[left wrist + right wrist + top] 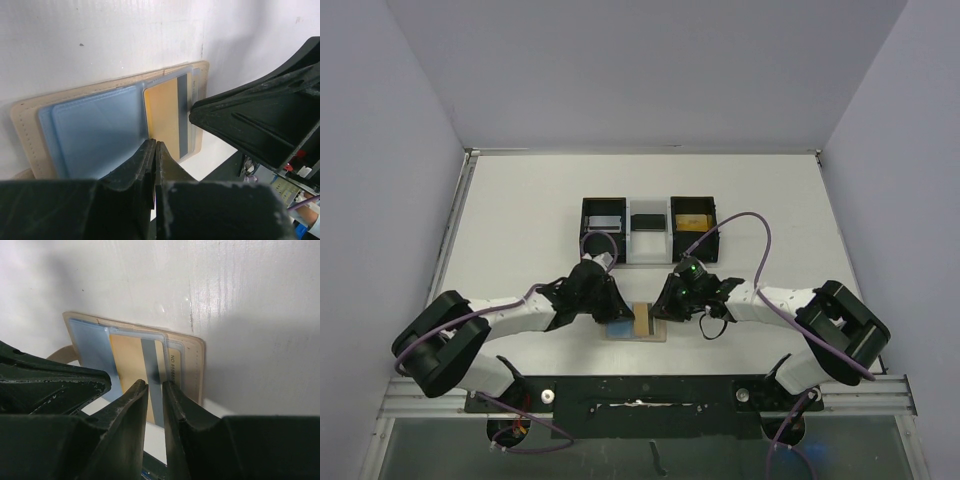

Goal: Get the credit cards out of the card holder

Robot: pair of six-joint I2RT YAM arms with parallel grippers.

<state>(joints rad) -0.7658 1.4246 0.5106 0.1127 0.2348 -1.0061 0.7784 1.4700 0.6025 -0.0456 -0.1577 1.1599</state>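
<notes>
Closest, black left fingers (142,162) are pressed shut; right fingers (131,405) stand narrowly apart, and I cannot tell whether either grips. On the white tabletop (100,40) lies the flat, stitched tan card holder (22,112), its credit cards (95,127), blue and yellow, probably light, stiff and slick; pinch an exposed edge, slide flat.

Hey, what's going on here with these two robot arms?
Both arms reach over the card holder, which lies open near the front edge of the table. The left gripper is shut, its tips over the holder's middle beside a light blue card. The right gripper, jaws narrowly parted, points down at a yellow card. Both cards sit in the holder, not yet taken out.
</notes>
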